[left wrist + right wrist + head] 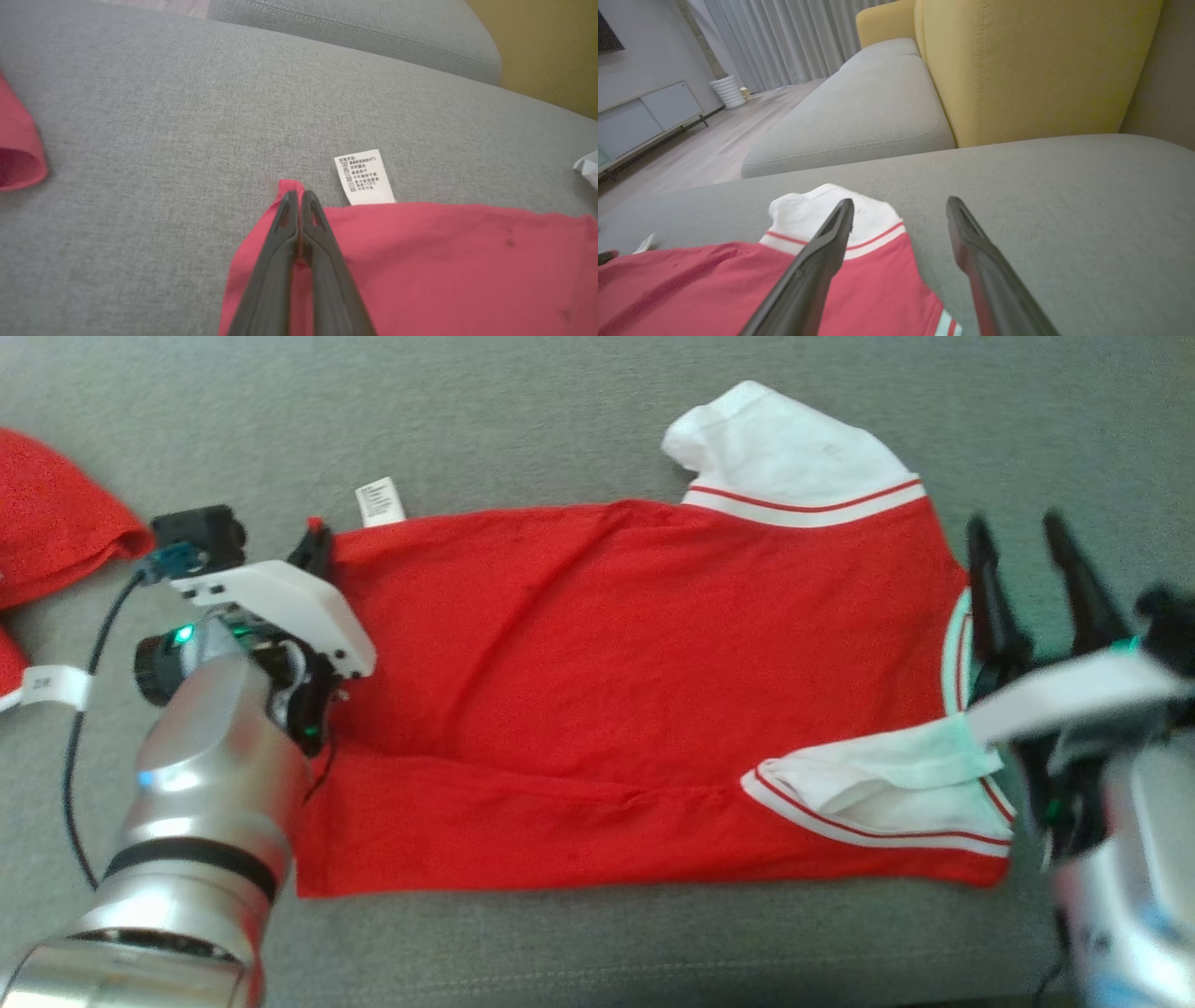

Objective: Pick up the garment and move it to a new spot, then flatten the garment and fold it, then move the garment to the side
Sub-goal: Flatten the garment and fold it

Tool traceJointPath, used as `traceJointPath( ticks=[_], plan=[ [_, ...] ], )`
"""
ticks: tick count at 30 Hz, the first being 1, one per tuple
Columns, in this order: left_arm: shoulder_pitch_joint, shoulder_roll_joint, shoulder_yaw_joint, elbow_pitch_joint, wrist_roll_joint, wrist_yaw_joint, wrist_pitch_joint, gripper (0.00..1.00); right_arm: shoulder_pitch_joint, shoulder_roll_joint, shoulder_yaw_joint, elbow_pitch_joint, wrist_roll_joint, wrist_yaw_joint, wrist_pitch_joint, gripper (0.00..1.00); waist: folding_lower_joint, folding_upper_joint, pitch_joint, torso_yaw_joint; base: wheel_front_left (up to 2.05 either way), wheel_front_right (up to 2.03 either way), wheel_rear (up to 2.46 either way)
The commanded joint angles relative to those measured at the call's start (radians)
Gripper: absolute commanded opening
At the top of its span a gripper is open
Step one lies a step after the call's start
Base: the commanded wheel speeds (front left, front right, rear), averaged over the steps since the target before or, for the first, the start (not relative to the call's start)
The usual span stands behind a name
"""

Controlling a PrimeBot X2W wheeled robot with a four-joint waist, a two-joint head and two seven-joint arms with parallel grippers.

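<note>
Black fingers [280, 242] of the left gripper [299, 198] are pressed together on the far-left hem corner of the red garment [607, 681], with a small tuft of red cloth poking out past their tips; just right of that pinched corner a white care label [365, 177] sticks out from the far edge and lies flat on the grey cushion [560, 420]; the right gripper [901, 205] has its fingers well apart with nothing between them, one finger over the red shoulder by the far sleeve [817, 210] and the other over bare cushion; whether either tip touches the cloth cannot be told; from the head view this gripper sits at the right end of the garment, beside the pale-trimmed collar [954, 653]; the garment lies spread across the middle of the cushion, hem to the left and collar to the right, a long crease running along its near part, the near sleeve [887, 793] folded in over the body; well apart at the far left lies another red cloth [47, 513]; beyond the cushion stands a yellow backrest [1036, 65].
</note>
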Motion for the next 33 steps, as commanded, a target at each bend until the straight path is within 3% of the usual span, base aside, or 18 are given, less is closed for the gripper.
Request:
traceJointPath(
  ticks=[1, 5, 15, 26, 27, 28, 33],
  plan=[
    [-0.052, 0.021, 0.009, -0.019, 0.008, -0.004, -0.017, 0.0, -0.074, -0.026, 0.017, 0.009, 0.017, -0.001, 0.016, 1.0, -0.0001, 0.0, 0.012, 0.026, 0.0, 0.0, 0.0],
    [-0.08, -0.003, -0.012, -0.019, 0.01, -0.011, -0.034, 0.0, -0.228, -0.071, 0.05, 0.155, 0.05, -0.001, 0.051, 1.0, -0.0001, 0.0, 0.036, 0.064, 0.0, 0.0, 0.0],
    [-0.116, -0.035, -0.066, -0.017, -0.008, -0.024, -0.059, 0.0, -0.542, -0.106, 0.232, 0.566, 0.101, -0.001, 0.155, 1.0, -0.0001, 0.0, 0.073, 0.128, 0.0, 0.0, 0.0],
    [-0.114, -0.037, -0.139, -0.042, -0.091, -0.03, -0.062, 0.0, -0.692, -0.101, 0.373, 0.829, 0.146, -0.001, 0.302, 1.0, -0.0001, 0.0, 0.085, 0.136, 0.0, 0.0, 0.0],
    [-0.113, -0.037, -0.145, -0.042, -0.099, -0.03, -0.062, 0.0, -0.698, -0.1, 0.381, 0.843, 0.158, -0.001, 0.314, 0.44, -0.0001, 0.0, 0.084, 0.136, 0.0, 0.0, 0.0],
    [-0.112, -0.037, -0.15, -0.041, -0.106, -0.03, -0.063, 0.0, -0.703, -0.099, 0.39, 0.852, 0.169, -0.001, 0.319, 0.0, -0.0001, 0.0, 0.083, 0.137, 0.0, 0.0, 0.0],
    [-0.107, -0.037, -0.165, -0.041, -0.13, -0.028, -0.073, 0.0, -0.708, -0.108, 0.416, 0.85, 0.214, -0.001, 0.23, 0.0, -0.0001, 0.0, 0.073, 0.136, 0.0, 0.0, 0.0]
  ],
)
